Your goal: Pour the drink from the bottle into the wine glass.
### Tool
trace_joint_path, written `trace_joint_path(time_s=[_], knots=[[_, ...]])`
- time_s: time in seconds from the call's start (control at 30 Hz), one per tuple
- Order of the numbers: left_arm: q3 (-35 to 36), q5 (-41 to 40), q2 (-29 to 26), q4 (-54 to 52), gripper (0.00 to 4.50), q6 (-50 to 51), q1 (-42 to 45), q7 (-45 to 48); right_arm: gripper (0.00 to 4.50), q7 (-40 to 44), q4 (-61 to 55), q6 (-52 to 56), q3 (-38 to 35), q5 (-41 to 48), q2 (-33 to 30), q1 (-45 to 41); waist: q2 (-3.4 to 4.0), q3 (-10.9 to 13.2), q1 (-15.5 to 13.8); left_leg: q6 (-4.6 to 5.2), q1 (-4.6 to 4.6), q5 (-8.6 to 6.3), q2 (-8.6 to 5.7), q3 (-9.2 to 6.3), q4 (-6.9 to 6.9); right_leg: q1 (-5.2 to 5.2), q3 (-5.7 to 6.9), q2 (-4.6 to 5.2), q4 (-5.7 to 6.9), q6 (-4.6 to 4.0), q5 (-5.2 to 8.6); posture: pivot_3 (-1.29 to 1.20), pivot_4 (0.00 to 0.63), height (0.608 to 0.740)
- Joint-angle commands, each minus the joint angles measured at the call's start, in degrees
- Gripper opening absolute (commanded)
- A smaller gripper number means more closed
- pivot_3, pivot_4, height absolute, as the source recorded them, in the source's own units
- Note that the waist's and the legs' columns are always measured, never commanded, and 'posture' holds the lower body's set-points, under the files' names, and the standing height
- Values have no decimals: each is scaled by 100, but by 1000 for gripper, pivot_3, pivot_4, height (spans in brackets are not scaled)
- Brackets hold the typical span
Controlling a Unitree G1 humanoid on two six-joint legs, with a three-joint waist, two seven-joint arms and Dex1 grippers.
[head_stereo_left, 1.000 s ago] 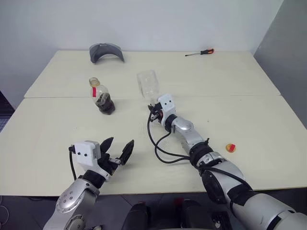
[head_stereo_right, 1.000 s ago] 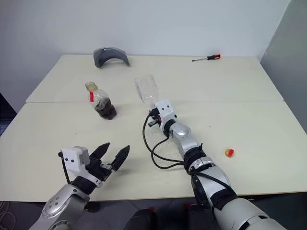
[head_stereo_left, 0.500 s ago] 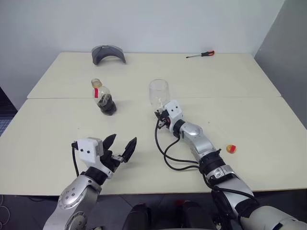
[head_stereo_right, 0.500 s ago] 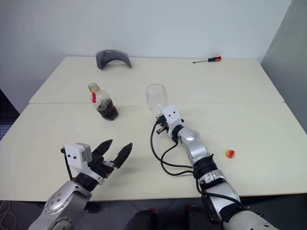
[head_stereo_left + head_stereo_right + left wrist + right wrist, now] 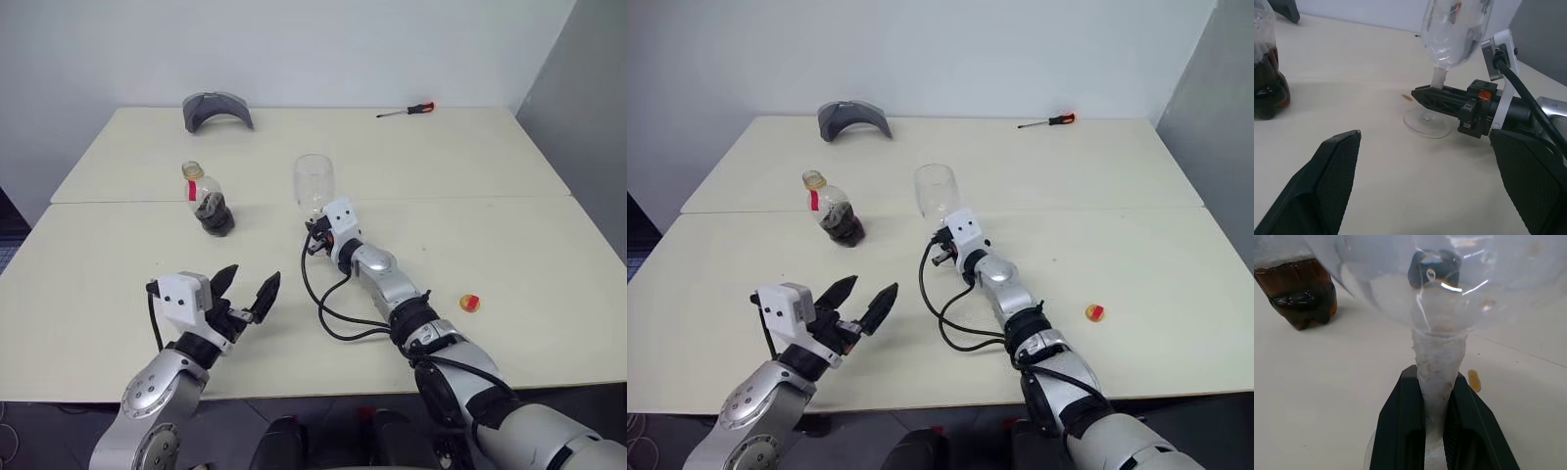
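The wine glass (image 5: 313, 182) stands upright near the table's middle, its bowl empty. My right gripper (image 5: 1436, 376) is shut on its stem, just above the round foot (image 5: 1425, 125), which sits at the table surface. The bottle (image 5: 208, 200) stands uncapped to the glass's left, apart from both grippers. The dark drink (image 5: 1301, 291) fills its lower part. My left gripper (image 5: 253, 277) hovers open near the front edge, nothing between its fingers, pointing toward the glass.
A yellow-and-red cap (image 5: 470, 303) lies on the table to the right of my right arm. A screwdriver (image 5: 407, 110) and a grey curved object (image 5: 217, 106) lie at the far edge. A small brown drop (image 5: 1474, 380) marks the table beside the glass foot.
A second ago the glass leaned away in my right gripper; now it stands upright. Over the last half second the right gripper carried it slightly left. The left gripper stayed open and nearly still.
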State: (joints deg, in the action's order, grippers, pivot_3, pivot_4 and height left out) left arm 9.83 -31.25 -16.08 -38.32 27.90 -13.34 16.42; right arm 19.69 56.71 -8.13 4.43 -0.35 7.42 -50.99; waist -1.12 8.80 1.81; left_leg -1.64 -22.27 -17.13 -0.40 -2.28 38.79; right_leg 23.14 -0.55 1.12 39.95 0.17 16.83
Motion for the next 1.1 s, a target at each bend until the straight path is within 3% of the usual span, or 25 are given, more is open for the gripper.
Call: trace_joint_path(time_s=[0.03,0.23,0.37,0.4,0.67,0.73,0.9,1.1], knots=[[35,21,-3,-103,4500,-132,28,-24,877,19,82,-144,-100,126,221,-223,0,0,0,0,0,0,1,-1,0,0,1,0,1,0,0,0,150,740],[75,68,-105,176,4500,-242,348,119,2885,158,-522,147,-123,318,184,133,2,4,-4,0,-1,0,1,-1,-1,2,1,0,0,0,0,0,150,740],[75,80,-129,304,4500,-286,449,161,4288,270,-1445,565,-11,353,49,596,2,3,-1,0,-3,0,1,-1,-1,2,1,0,-2,0,0,0,150,740],[65,77,-128,310,4500,-297,450,176,4453,361,-1937,853,34,397,-45,826,2,3,-5,0,-5,0,1,-1,-1,2,0,0,-2,0,0,0,150,740],[-2,148,-96,550,4500,-372,674,197,4453,1099,-5745,3637,248,1147,-1141,2349,5,6,-35,4,-13,-2,-1,-10,2,5,7,3,-5,1,0,0,150,740],[18,166,-99,616,4500,-394,729,189,4453,1120,-6190,3993,179,1263,-1398,2477,5,6,-27,4,-13,-3,-1,-14,1,4,10,1,-5,1,0,0,150,740],[202,529,-48,1148,4500,-586,1059,-151,4453,1918,-7806,4339,-350,1802,-2918,3162,7,13,-64,5,-19,-3,-6,-19,0,2,15,3,-15,2,1,0,150,740],[373,1032,43,1942,4500,-901,1617,-610,4453,2692,-8865,5017,-655,3114,-3698,3432,4,16,-18,6,-16,-4,1,-30,-2,0,22,-9,-12,3,2,0,150,740]])
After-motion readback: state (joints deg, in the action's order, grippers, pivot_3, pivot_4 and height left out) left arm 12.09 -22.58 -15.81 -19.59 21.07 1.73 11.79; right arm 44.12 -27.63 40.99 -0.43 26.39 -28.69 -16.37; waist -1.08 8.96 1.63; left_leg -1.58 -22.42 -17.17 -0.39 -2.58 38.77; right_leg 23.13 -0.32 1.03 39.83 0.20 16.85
